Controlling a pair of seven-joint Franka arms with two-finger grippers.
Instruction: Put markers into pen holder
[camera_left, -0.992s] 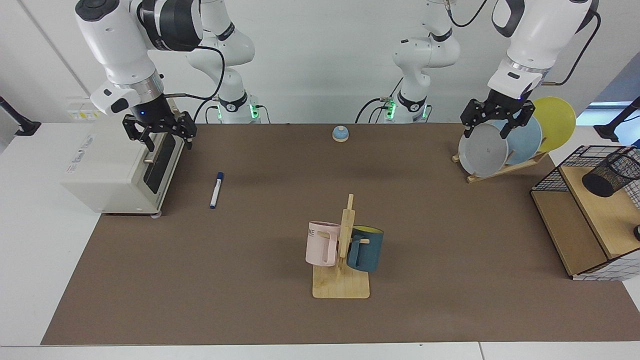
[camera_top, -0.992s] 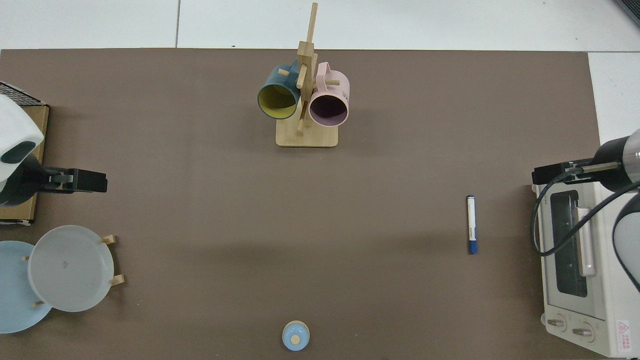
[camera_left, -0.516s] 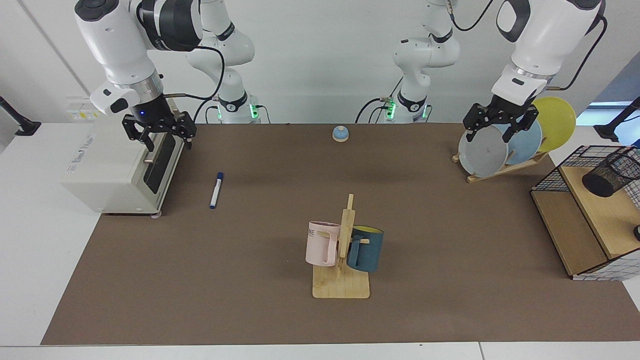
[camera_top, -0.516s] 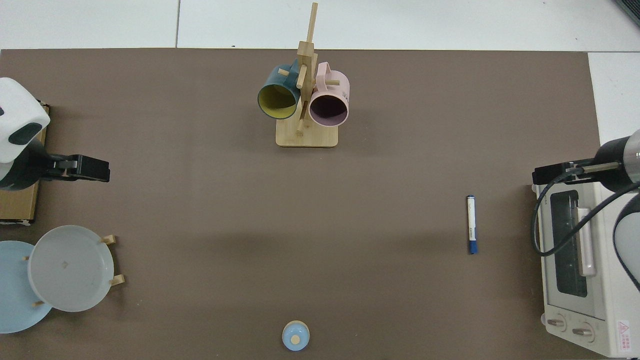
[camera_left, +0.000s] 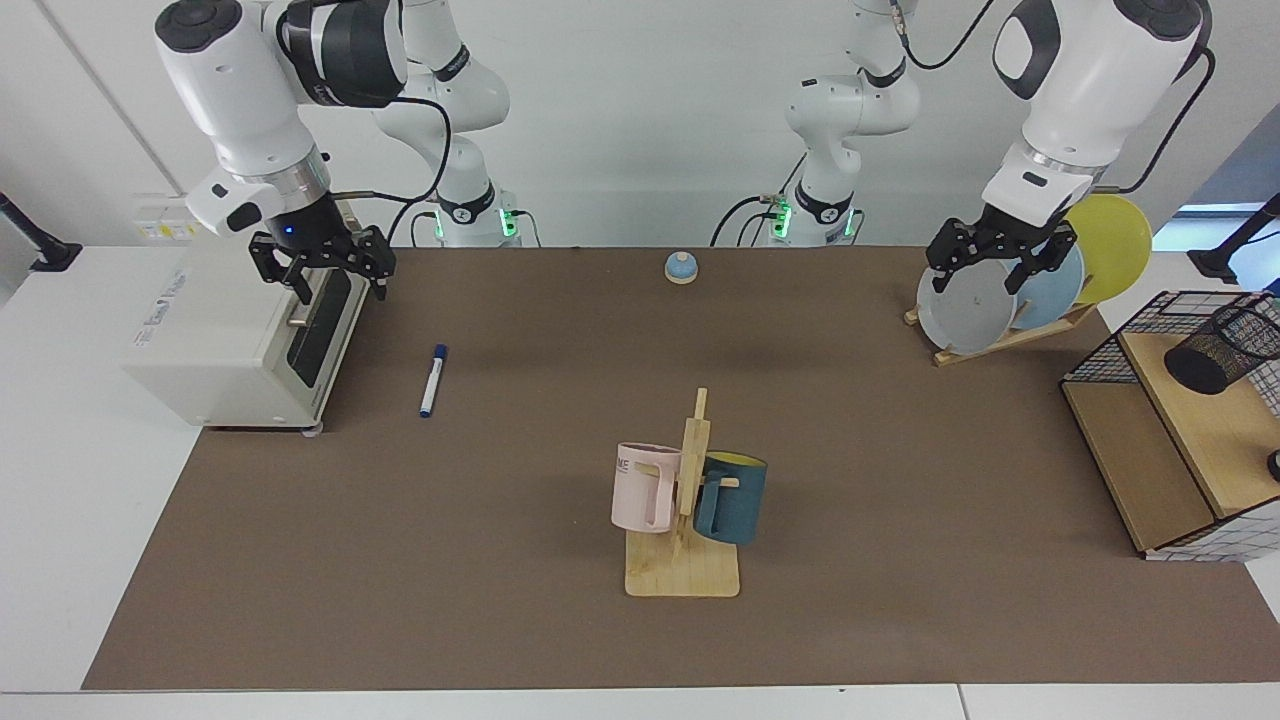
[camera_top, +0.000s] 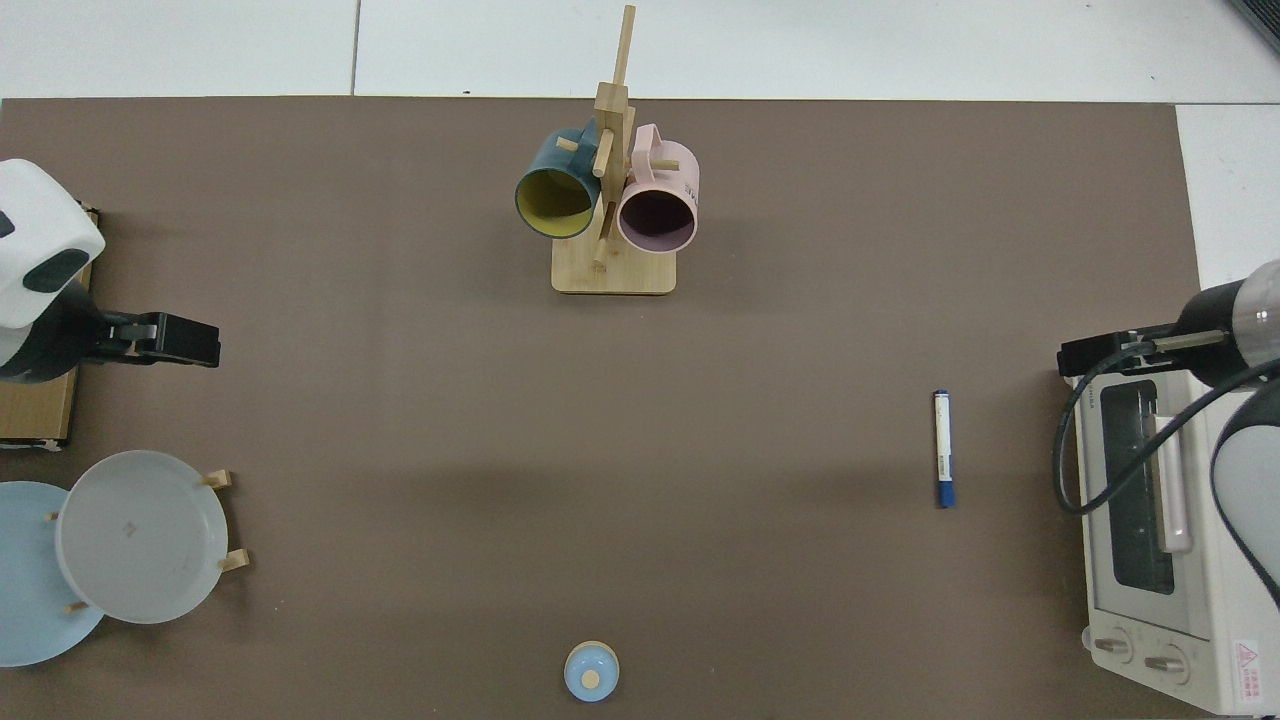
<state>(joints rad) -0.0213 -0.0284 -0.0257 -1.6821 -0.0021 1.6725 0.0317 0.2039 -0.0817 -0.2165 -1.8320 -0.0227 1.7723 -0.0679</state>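
The marker (camera_left: 432, 381) lies flat on the brown tabletop (camera_left: 560, 420), untouched, just off the front of the toaster oven (camera_left: 240, 335); from above it (camera_top: 941, 448) sits alone, well clear of everything else. The pen holder (camera_left: 1222, 349) stands upright on the wooden shelf of the wire basket (camera_left: 1180, 420), at the far end of the tabletop from the marker.

By my reading, nothing of the task is done yet: picking up, carrying and dropping in are all left.

The right gripper (camera_left: 320, 262) hangs above the oven's front edge, near the marker, fingers spread and empty. The left gripper (camera_left: 992, 255) hovers before the plates (camera_left: 1010, 290), also spread and empty.
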